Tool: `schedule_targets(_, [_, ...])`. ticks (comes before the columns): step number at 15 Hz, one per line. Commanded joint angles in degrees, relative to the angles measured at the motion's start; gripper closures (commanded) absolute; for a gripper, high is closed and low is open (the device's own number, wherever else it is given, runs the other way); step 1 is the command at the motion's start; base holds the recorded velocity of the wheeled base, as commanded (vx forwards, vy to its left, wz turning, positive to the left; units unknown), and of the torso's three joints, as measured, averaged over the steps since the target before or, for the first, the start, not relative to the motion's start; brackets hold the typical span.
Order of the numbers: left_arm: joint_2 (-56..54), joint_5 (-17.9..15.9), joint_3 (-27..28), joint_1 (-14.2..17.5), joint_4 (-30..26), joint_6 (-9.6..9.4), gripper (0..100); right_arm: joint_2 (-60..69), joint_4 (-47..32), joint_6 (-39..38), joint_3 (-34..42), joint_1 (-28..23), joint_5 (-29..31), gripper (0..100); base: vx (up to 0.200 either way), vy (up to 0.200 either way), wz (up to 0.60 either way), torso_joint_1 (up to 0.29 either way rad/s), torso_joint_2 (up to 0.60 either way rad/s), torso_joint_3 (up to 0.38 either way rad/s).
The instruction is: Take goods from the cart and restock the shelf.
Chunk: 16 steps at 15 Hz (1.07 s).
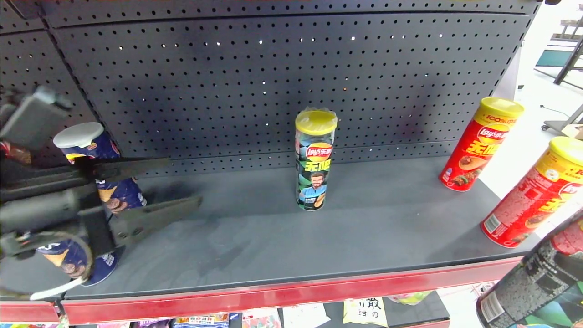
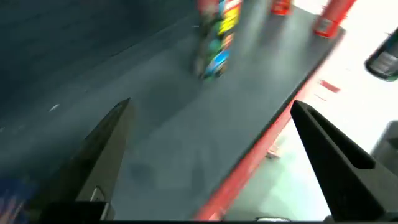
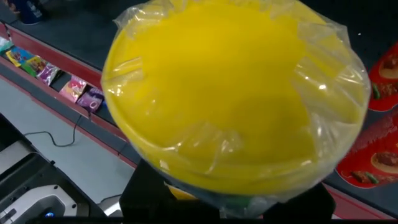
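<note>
Yellow-lidded can (image 3: pixel 236 93) clamped in your right claw (image 3: pixel 230 202) before the shelf (image 1: pixel 364 237), your left claw (image 1: pixel 182 182) spread wide, empty, beside blue cans (image 1: pixel 91 146), green can (image 1: pixel 315 164) mid-shelf

Left tool (image 2: pixel 211 102), fingers (image 2: pixel 102 155) wide apart, above the dark shelf (image 2: pixel 174 162), a blurred colourful can (image 2: pixel 214 46) beyond.

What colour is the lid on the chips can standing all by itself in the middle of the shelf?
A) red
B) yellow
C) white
B: the middle can has a yellow lid; the white lid is on a blue can over at the left.
</note>
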State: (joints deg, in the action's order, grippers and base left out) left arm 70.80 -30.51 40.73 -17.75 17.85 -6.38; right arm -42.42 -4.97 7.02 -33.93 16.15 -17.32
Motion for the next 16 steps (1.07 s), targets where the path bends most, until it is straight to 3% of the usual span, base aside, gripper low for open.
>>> schedule_targets(1, [21.7, -2.0, 13.2, -7.4, 3.5, -1.36, 0, -1.0, -0.1, -0.3, -0.1, 0.0, 0.0, 100, 0.000, 0.000, 0.00, 0.000, 0.00, 0.000])
schedule_targets(5, [28.3, -2.1, 17.5, -9.9, 3.5, -1.45, 0, -1.2, 0.0, -1.0, 0.6, 0.0, 0.0, 100, 0.000, 0.000, 0.00, 0.000, 0.00, 0.000])
schedule_targets(10, [37.2, -1.8, 29.0, -9.8, 3.6, -2.41, 0, -1.1, -0.1, -1.8, 0.6, 0.0, 0.0, 100, 0.000, 0.000, 0.00, 0.000, 0.00, 0.000])
schedule_targets(16, [41.3, -2.0, 32.0, -10.6, 3.7, -2.50, 0, -1.0, 0.0, -1.8, 0.5, -0.1, 0.1, 100, 0.000, 0.000, 0.00, 0.000, 0.00, 0.000])
